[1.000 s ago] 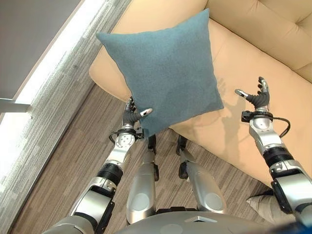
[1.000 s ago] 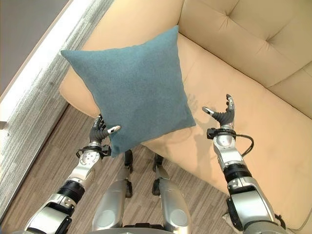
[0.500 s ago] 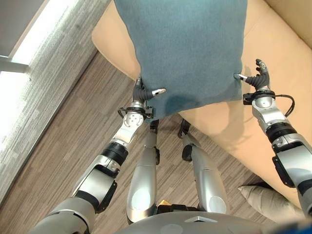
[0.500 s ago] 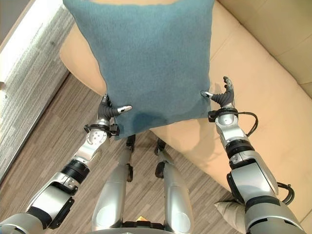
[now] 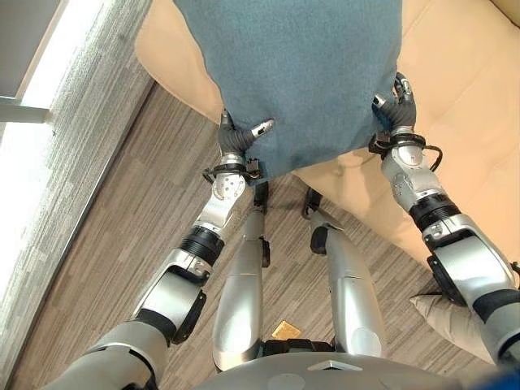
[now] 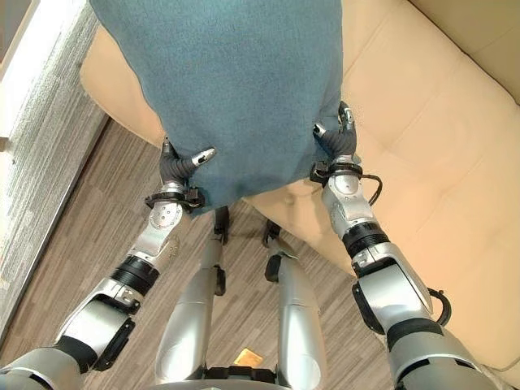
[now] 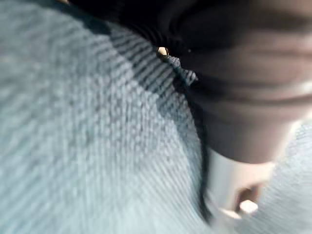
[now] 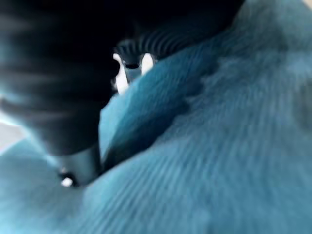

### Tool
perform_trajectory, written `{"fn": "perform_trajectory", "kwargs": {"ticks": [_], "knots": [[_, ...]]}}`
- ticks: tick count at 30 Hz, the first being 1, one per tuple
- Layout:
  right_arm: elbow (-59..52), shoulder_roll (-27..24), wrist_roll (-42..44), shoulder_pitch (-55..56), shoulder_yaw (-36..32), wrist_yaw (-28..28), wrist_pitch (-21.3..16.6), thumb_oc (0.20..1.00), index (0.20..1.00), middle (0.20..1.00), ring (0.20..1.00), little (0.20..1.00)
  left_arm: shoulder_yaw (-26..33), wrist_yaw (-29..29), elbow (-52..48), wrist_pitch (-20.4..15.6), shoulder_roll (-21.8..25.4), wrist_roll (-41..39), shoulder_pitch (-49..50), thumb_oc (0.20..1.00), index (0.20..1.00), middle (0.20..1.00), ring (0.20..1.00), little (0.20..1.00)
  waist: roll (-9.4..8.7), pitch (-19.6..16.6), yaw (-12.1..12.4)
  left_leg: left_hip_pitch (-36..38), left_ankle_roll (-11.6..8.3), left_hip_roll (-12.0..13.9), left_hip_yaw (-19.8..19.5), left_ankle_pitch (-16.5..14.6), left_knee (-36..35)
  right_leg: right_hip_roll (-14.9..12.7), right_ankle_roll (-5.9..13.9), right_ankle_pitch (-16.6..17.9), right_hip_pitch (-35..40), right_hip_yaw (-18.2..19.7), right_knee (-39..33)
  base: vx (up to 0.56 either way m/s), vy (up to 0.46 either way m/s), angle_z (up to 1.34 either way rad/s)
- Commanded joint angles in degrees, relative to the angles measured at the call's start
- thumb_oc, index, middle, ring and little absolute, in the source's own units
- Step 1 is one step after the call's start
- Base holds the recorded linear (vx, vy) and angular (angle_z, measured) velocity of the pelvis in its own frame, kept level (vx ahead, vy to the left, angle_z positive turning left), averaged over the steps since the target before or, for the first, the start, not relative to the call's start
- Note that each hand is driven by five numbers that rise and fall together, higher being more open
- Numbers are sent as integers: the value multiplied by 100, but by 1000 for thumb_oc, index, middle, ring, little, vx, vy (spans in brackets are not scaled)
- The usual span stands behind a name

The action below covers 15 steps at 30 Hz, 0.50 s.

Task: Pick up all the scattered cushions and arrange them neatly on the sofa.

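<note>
Ideally, left hand (image 5: 234,138) and right hand (image 5: 396,101), both pinching the teal cushion (image 5: 292,65), lower it level onto the beige sofa (image 5: 455,89).

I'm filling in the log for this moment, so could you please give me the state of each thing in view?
Teal cushion: lifted over the sofa's edge, being gripped at both lower corners.
Left hand: closing on the cushion's lower corner.
Right hand: closing on the opposite corner.
Sofa: seat bare beside the cushion.
Beige cushion: lying on the floor by the sofa.
</note>
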Motion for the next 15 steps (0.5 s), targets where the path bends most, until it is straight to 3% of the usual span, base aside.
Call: {"fn": "perform_trajectory", "kwargs": {"ticks": [1,8,15], "knots": [[-765,645,-514,-171,549,638,-564,200,200,200,200,200,-360,-261,-7,-423,-425,8,-360,200,200,200,200,200,-16,-318,-101,497,-250,-47,-52,-634,-180,53,716,115,859,353,-1258,0,0,0],[-1580,646,-1338,885,118,391,-516,200,200,200,200,200,-67,-309,-398,-351,-367,71,308,200,200,200,200,200,-193,-515,-244,1140,-213,-22,74,-815,-210,68,751,194,1662,429,-1599,36,38,-2],[-2809,754,-1712,3195,-471,772,-266,200,200,200,200,200,153,-1084,-1503,46,-151,-18,2385,200,200,200,200,200,-316,-1263,-538,2447,15,-11,433,-1429,16,209,845,155,3127,859,-2011,129,92,-28]]}}
